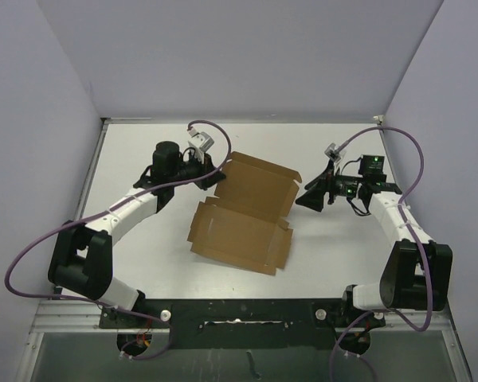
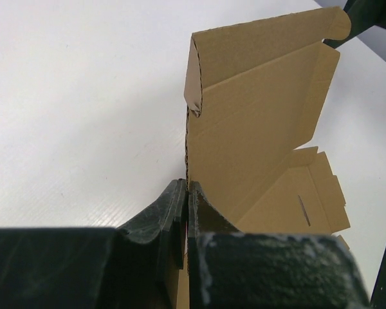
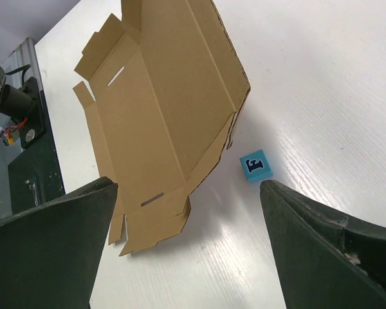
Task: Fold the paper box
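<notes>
Paper box point(image 1: 243, 219) barely started, lying open on the table point(image 1: 143, 151).
You're pinching its far-left corner with the left claw point(image 2: 186, 190), holding a panel up; the right claw point(image 1: 309, 196) is hovering spread alongside; most folds are waiting.

Left arm point(image 1: 131, 208) bent at the elbow and reaching inward, left pincer point(image 2: 187, 192) clamped tight on an upright edge of the paper box point(image 2: 257, 129), right arm point(image 1: 394, 219) folded inward, right pincer point(image 1: 308, 196) spread wide, gripping nothing
</notes>
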Controlling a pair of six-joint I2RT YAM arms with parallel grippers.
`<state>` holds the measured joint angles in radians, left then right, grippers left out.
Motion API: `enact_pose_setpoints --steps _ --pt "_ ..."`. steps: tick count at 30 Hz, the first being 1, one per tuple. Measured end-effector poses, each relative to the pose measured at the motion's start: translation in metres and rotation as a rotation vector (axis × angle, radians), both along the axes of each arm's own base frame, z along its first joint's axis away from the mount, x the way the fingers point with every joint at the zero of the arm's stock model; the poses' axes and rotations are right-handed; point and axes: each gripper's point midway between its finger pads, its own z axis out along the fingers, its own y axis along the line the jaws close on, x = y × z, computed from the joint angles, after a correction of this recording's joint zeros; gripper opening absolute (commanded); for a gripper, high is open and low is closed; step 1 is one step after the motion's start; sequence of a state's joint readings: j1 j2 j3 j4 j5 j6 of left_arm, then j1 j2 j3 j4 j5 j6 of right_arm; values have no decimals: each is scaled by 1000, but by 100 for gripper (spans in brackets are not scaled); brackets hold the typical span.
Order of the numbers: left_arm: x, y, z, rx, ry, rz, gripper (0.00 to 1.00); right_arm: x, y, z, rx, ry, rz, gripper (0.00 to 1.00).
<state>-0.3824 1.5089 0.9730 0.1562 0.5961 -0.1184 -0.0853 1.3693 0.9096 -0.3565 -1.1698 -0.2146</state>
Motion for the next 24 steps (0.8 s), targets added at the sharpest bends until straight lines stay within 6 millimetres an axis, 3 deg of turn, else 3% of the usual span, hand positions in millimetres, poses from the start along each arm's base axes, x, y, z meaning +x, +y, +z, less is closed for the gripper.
enact_pose_setpoints --steps 7,15,24 --pt "-5 -9 9 -21 -33 -37 0 -1 0 -1 -12 -17 12 99" --pt "-17 -18 12 -34 -40 -84 0 9 8 13 -23 -69 26 98" --pt "-23 -19 24 -51 -80 -102 0 27 -4 18 -40 -99 -21 98"
